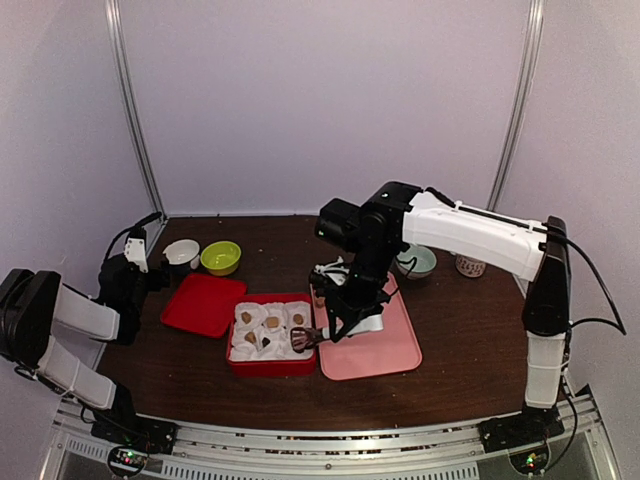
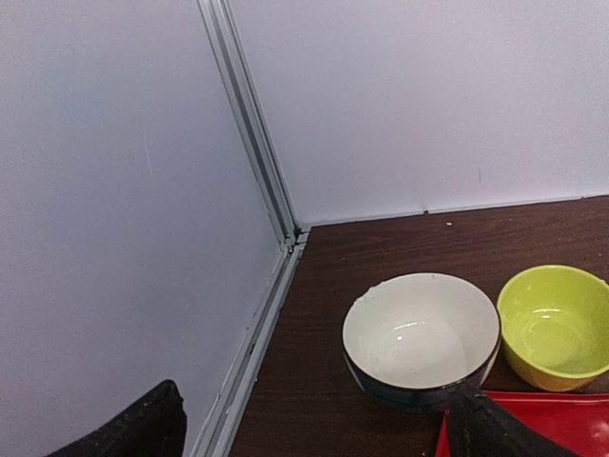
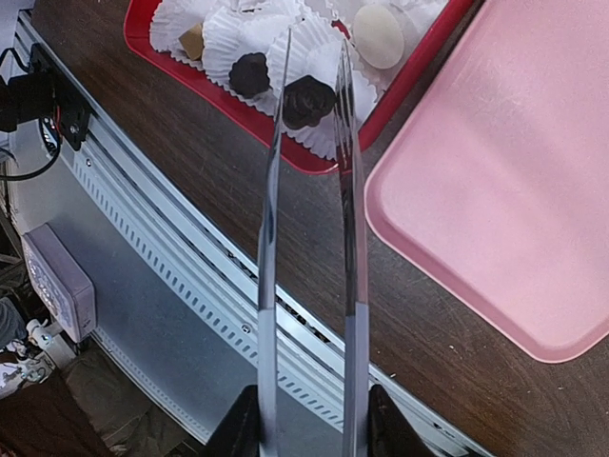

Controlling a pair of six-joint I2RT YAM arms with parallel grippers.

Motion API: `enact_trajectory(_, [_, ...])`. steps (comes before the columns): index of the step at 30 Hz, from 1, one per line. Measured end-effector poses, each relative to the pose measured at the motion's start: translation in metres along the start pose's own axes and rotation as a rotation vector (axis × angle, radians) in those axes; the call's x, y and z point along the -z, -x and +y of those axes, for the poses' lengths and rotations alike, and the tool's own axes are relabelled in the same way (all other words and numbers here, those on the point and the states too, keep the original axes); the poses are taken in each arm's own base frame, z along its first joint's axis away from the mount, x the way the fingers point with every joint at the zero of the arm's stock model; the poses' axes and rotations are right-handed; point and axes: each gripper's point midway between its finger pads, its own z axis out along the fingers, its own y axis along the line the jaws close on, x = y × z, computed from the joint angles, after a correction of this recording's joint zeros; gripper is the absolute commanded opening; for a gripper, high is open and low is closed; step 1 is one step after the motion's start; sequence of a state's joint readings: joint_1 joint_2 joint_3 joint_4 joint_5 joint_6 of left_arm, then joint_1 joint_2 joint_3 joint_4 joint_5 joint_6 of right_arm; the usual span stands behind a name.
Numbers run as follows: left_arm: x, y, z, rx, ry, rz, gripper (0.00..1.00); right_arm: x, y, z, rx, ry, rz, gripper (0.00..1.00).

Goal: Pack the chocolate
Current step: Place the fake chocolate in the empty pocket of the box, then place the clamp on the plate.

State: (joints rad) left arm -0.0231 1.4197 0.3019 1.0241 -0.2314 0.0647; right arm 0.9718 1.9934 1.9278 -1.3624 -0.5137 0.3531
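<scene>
A red box (image 1: pixel 272 366) holds white paper cups with chocolate pieces: light brown (image 1: pixel 246 317), dark (image 3: pixel 249 73) and cream-white (image 3: pixel 378 36). My right gripper (image 1: pixel 336 318) (image 3: pixel 310 433) is shut on long metal tongs (image 3: pixel 269 238). The tong tips stand either side of a dark chocolate (image 3: pixel 306 100) (image 1: pixel 303 340) at a paper cup in the box's near right corner; I cannot tell if it rests in the cup. My left gripper (image 1: pixel 138 262) (image 2: pixel 314 440) is open and empty at the far left, facing a white bowl (image 2: pixel 421 338).
A red lid (image 1: pixel 205 303) lies left of the box and a pink tray (image 1: pixel 385 345) right of it. A green bowl (image 1: pixel 220 257) (image 2: pixel 557 324) stands by the white bowl (image 1: pixel 182 252). A pale blue bowl (image 1: pixel 420 262) and a small cup (image 1: pixel 470 266) stand at the back right.
</scene>
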Motion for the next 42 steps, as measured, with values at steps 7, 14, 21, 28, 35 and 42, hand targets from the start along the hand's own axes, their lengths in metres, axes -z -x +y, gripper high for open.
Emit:
enact_trajectory(7, [0.0,0.0,0.0,0.0,0.0,0.0,0.98,0.001,0.004,0.004,0.027,-0.005,-0.002,0.37])
enact_trajectory(14, [0.0,0.0,0.0,0.0,0.0,0.0,0.98,0.002,0.004,0.0,0.039,-0.036,-0.006,0.34])
enact_trajectory(21, [0.0,0.0,0.0,0.0,0.0,0.0,0.98,0.025,0.026,-0.023,-0.01,-0.121,-0.148,0.33])
enact_trajectory(28, [0.0,0.0,0.0,0.0,0.0,0.0,0.98,0.091,0.026,-0.069,-0.093,-0.265,-0.377,0.32])
enact_trajectory(35, [0.0,0.0,0.0,0.0,0.0,0.0,0.98,0.094,0.004,-0.104,-0.074,-0.387,-0.413,0.31])
enact_trajectory(42, [0.0,0.0,0.0,0.0,0.0,0.0,0.98,0.073,-0.02,-0.152,-0.047,-0.467,-0.355,0.31])
